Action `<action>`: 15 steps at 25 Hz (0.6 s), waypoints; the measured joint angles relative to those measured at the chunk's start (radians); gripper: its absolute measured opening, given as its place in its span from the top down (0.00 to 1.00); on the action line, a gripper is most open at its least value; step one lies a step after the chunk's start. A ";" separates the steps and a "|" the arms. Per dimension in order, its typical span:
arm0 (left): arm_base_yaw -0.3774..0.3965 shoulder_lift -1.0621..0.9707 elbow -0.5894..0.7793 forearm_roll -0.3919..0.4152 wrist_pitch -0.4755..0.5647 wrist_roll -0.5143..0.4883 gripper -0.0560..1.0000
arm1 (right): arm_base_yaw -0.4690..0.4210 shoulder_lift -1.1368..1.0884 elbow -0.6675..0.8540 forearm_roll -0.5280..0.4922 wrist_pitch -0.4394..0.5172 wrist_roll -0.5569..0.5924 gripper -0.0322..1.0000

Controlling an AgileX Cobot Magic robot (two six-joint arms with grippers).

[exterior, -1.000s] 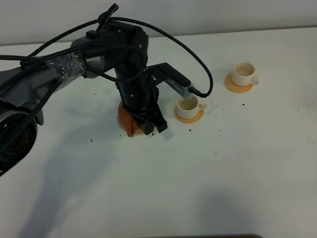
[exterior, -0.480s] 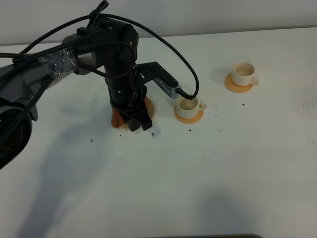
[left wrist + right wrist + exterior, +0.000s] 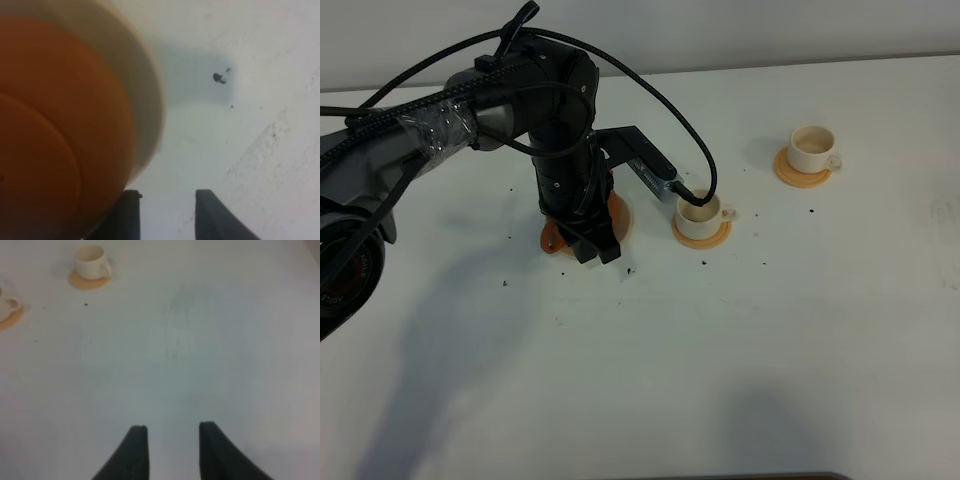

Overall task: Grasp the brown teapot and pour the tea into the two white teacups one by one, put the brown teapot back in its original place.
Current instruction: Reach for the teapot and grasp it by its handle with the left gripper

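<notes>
Left gripper [image 3: 598, 250] is down over the teapot [image 3: 60, 125] with its fingers set narrow. Looks like it's got hold of the pot, but the actual grip is hidden in both views. Pot is left of centre in the high view, sitting on or right above its pale coaster [image 3: 149, 95]; can't tell if it's touching.

The near cup [image 3: 700, 209] mid-frame and the far cup [image 3: 812, 146] upper right both look tan inside, so I'd guess the pouring is done. What's left is to let go and back off.

Right gripper [image 3: 170, 427] hangs parted with nothing in it.

Table [image 3: 770, 350] is white with dark specks and faint smudges, and there's a plain pale wall [image 3: 770, 30] along the top edge.
</notes>
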 joint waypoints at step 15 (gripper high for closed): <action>-0.017 -0.058 0.000 -0.152 0.070 -0.032 0.68 | 0.000 0.000 0.000 0.000 0.000 0.000 0.73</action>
